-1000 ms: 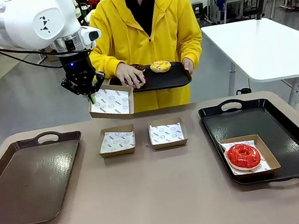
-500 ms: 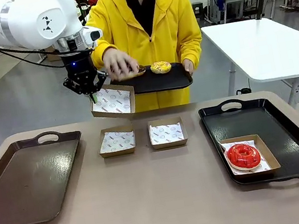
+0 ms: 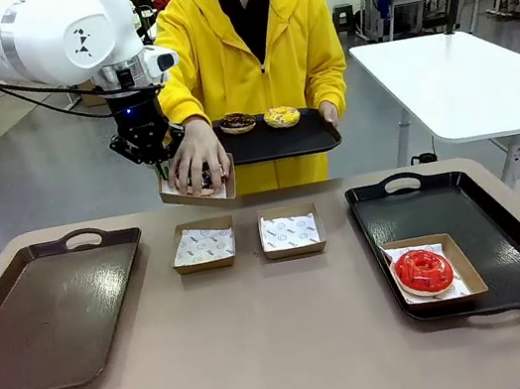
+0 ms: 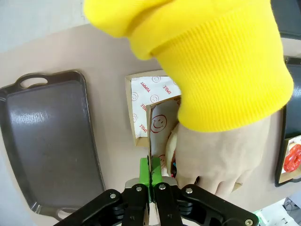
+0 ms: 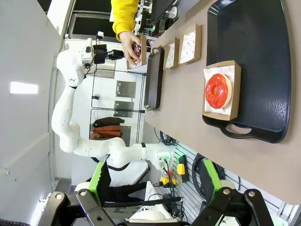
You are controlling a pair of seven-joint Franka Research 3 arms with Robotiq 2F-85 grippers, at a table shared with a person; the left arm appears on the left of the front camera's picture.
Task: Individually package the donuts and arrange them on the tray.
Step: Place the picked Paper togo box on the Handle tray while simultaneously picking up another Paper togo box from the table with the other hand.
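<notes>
Since half a second ago, the person's hand (image 3: pixel 199 160) has come down from the serving tray (image 3: pixel 281 140) and now sets a dark donut (image 3: pixel 207 177), sprinkled as far as we can tell, into the held box (image 3: pixel 195 198). Our left tool (image 3: pixel 156 162) pinches that box's wall between its pads and holds it aloft. Our right tool (image 5: pixel 154 179) stands spread and empty.

Just behind the held box, the serving tray carries the chocolate donut (image 3: pixel 237 122) and the yellow donut (image 3: pixel 281 116). Below the held box, two empty boxes (image 3: pixel 202 245) sit on the bench (image 3: pixel 288 351). Well to its right, the red donut (image 3: pixel 423 271) lies boxed on the black tray (image 3: pixel 505 212).

We judge the donuts light, soft and sticky, so they are best carried by their cardboard. That thin wall may flex when gripped on one side only. Open room lies below and left of the held box, while the hand crowds its top.
</notes>
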